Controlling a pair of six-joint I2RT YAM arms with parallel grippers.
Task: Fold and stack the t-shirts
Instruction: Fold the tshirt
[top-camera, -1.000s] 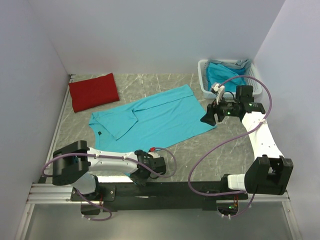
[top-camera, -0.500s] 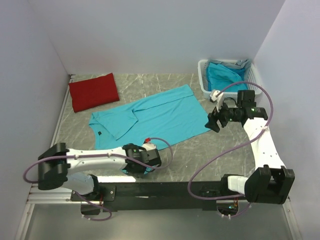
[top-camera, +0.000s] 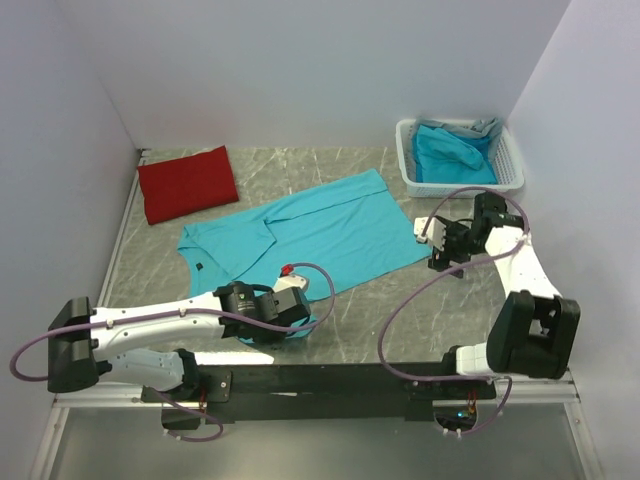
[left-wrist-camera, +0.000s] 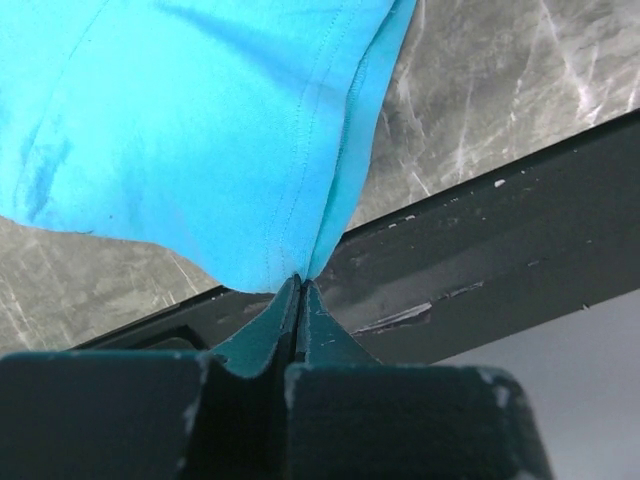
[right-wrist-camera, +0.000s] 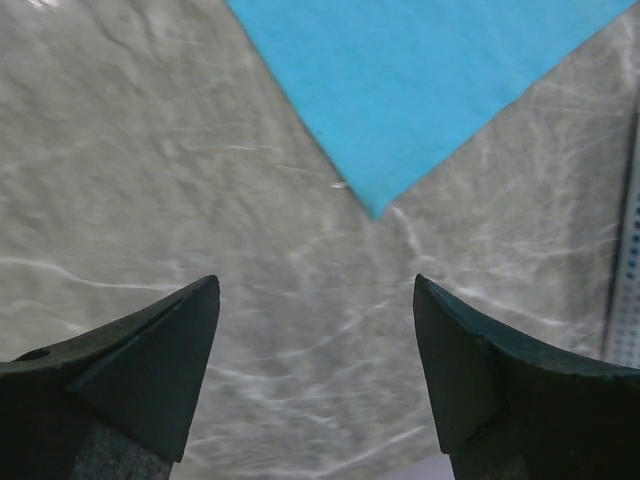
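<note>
— Grey marbled table (top-camera: 400, 300) between pale walls, seen from above; what lies on it?
— One turquoise t-shirt (top-camera: 320, 235) spread in the middle; a folded red t-shirt (top-camera: 188, 183) at the far left, apart from it; another turquoise shirt (top-camera: 450, 155) bundled in the white basket (top-camera: 512, 170) at the far right.
— Any writing?
— Only a small dark mark (top-camera: 199, 267) on the spread shirt's chest; too small to read.
— And the pincers from up there?
— Left pincer (top-camera: 303, 320) sits at the spread shirt's near corner, close to the table's near edge; right pincer (top-camera: 441, 256) hangs just beside the shirt's right corner.
— The left wrist view?
— Fingers pressed together, clenched on the very tip of that turquoise corner; the cloth (left-wrist-camera: 200, 120) fans away from the fingertips, over the marble and a dark rail (left-wrist-camera: 500, 260) along the table's edge.
— The right wrist view?
— Released; its jaws stand wide with only marbled table between them; the shirt's pointed corner (right-wrist-camera: 420, 80) lies flat ahead of the fingertips, apart from both.
</note>
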